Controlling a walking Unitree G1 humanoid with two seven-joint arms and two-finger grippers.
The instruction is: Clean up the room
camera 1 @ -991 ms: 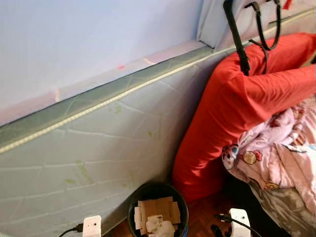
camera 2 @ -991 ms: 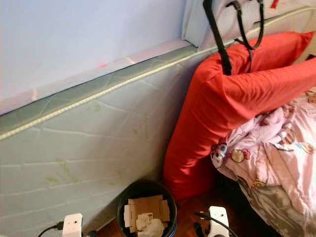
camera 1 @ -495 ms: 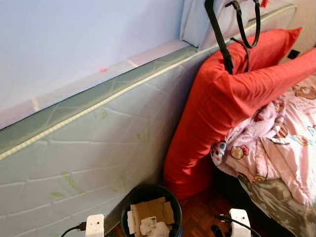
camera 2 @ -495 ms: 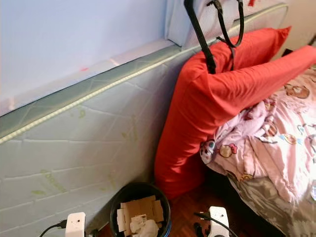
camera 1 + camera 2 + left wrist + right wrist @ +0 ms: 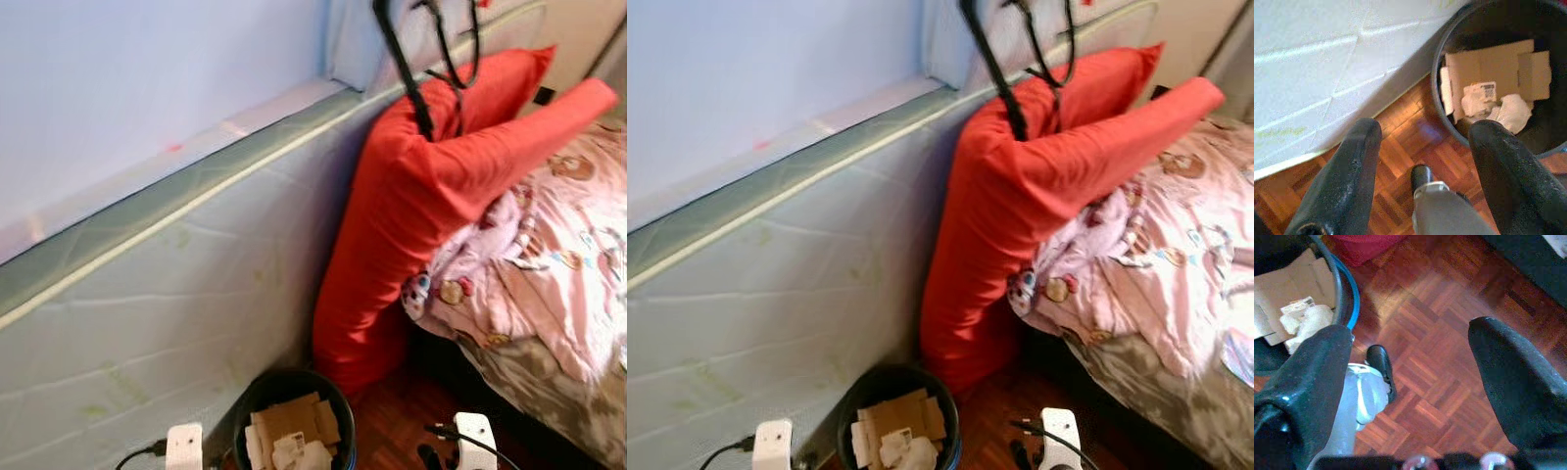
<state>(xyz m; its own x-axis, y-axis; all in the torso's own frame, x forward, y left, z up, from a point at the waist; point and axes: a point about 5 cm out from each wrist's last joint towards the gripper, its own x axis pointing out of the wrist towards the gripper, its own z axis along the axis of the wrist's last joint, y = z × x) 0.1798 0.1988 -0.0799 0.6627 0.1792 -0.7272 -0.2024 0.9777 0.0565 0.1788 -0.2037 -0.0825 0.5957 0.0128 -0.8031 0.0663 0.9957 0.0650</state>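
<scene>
A black waste bin (image 5: 292,421) stands on the wood floor at the foot of a pale mattress (image 5: 147,284) that leans on the wall. Flattened cardboard (image 5: 1493,68) and crumpled paper (image 5: 1498,103) lie in the bin. My left gripper (image 5: 1425,129) hangs open just beside the bin's rim, nothing between its fingers. My right gripper (image 5: 1410,330) hangs open over bare parquet, with the bin's blue-edged rim (image 5: 1349,293) to one side. Both white wrists (image 5: 183,446) (image 5: 475,441) sit low in the eye views, either side of the bin.
A large folded red cushion leans against the mattress right of the bin, with black bag straps (image 5: 407,69) hanging over it. A rumpled pink patterned blanket (image 5: 539,255) covers the bed (image 5: 1176,392) at right. Parquet floor (image 5: 1449,382) lies between bin and bed.
The whole picture has shifted left, so the camera has turned right; more of the bed and blanket shows. Bin and cushion stay as they were; both grippers have moved a little.
</scene>
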